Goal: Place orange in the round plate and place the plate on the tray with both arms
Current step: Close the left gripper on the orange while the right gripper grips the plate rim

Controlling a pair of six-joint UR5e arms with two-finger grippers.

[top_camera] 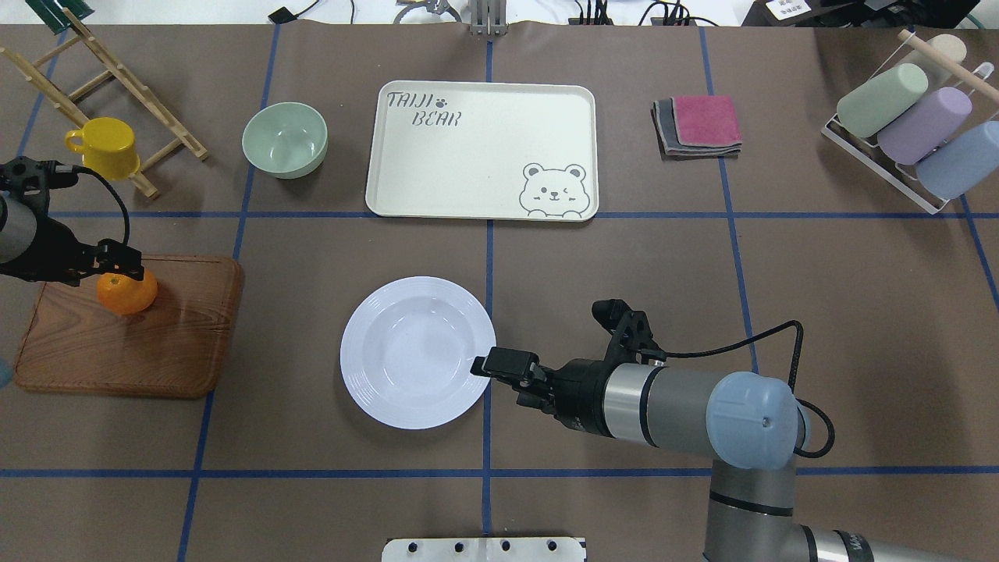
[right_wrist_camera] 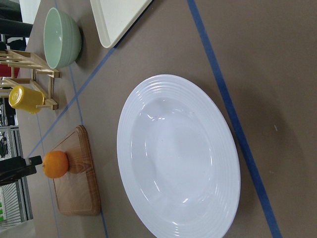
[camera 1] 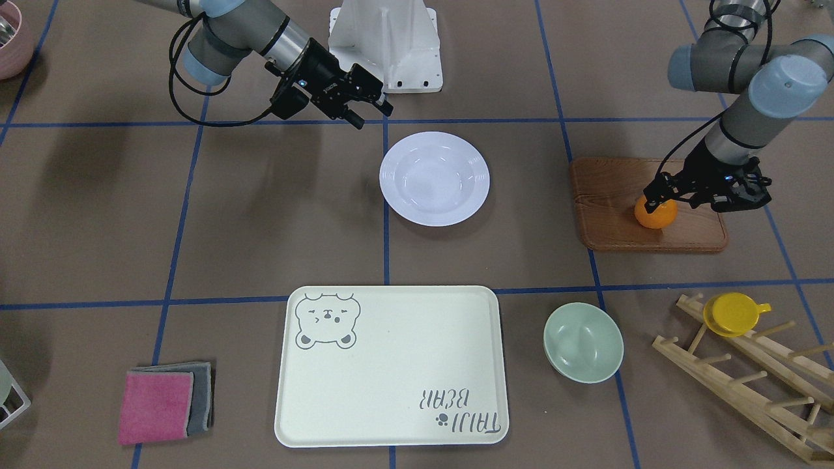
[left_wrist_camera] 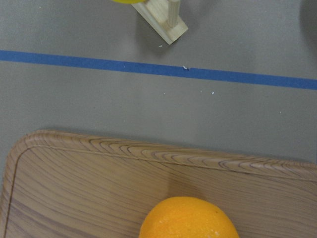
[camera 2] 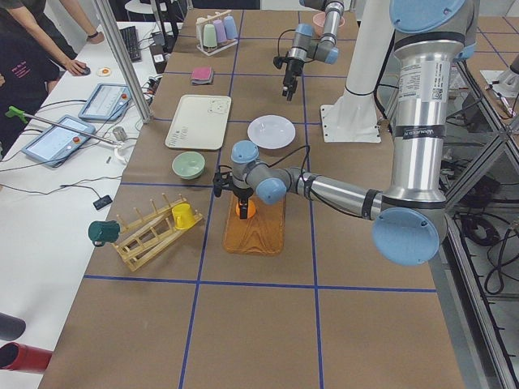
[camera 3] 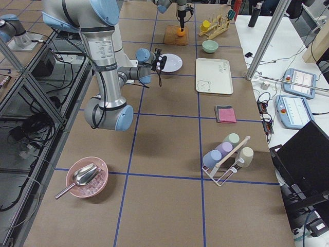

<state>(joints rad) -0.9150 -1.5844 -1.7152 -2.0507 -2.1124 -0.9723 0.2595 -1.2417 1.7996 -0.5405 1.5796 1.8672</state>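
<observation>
Orange [top_camera: 129, 295], small and bright, sits on the brown wooden board [top_camera: 156, 351] at the left of the bench [top_camera: 780, 312], not in any dish. The left gripper [top_camera: 121, 269] is down at the fruit's top. Its fingers [camera 1: 651, 198] are at the peel, but they are open and do not clamp it.

The glossy white round plate [top_camera: 367, 351] is near centre, and its sunken middle shows plain white. The right gripper [camera 1: 373, 114] hangs just beside the plate's right rim, fingers apart, gripping nothing.

The cream rectangular tray [top_camera: 468, 156] with the bear drawing lies flat at far centre, and only the print shows on it. A pale green bowl [top_camera: 285, 140] stands left of the tray, its inside plain. A yellow cup [top_camera: 105, 147] hangs on the wooden peg rack [camera 2: 138, 247] at far left.

At far right a white wire rack [top_camera: 933, 204] holds four tumblers on their sides: green [top_camera: 882, 100], purple [top_camera: 925, 125], blue and cream. At the right end a pink bowl [camera 3: 77, 194] holds a metal scoop [camera 3: 85, 175].
</observation>
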